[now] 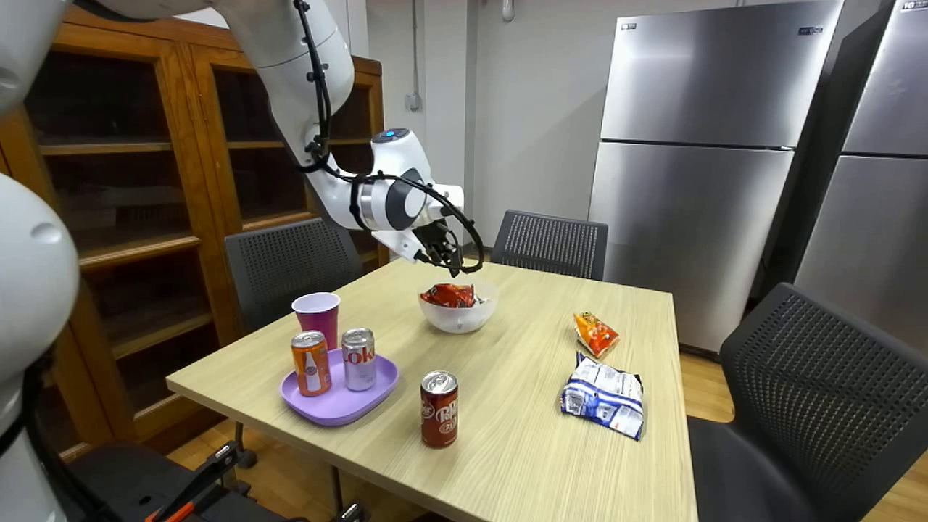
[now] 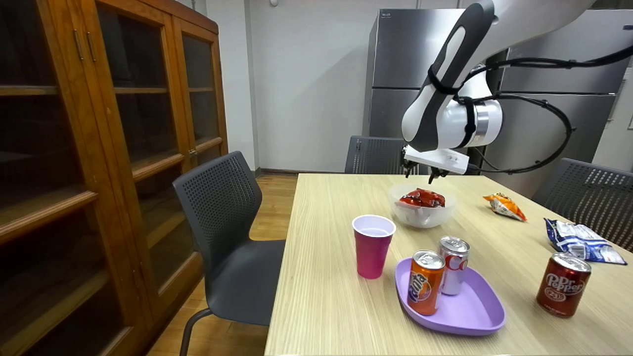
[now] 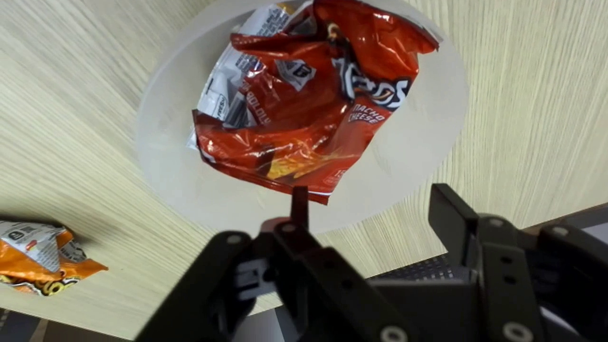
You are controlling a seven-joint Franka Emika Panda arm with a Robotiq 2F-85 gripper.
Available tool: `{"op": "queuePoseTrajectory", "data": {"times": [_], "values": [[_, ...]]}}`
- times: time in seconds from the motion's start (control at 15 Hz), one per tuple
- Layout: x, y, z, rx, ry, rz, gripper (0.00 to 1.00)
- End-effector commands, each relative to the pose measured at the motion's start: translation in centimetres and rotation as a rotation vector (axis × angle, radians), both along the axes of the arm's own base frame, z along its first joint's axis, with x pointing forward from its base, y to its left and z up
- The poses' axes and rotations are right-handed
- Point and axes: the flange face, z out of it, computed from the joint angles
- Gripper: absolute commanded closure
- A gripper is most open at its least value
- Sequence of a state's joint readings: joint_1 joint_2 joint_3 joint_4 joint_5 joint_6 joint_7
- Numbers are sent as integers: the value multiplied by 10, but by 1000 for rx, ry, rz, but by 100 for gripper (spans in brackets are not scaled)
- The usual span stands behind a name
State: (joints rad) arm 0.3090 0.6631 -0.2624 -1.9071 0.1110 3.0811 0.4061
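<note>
Because the bowl walls it in, the red bag likely can't slide out; gripper hangs above, well spread, empty

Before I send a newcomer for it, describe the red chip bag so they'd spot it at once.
On the pale table, look for the translucent bowl below the open pincer. The red chip bag lies inside, partly covering whitish packaging. Its red colour and "Nacho Cheese" print set it apart from the orange bag and the blue-and-white bag, both lying outside the bowl.
</note>
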Motion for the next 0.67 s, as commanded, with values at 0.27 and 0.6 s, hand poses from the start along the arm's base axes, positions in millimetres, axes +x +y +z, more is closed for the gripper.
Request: {"op": "queuePoseTrajectory", "data": {"times": [0.27, 0.6], "values": [[3, -41, 13, -10, 1, -38, 0], [2, -77, 16, -46, -7, -63, 0]]}}
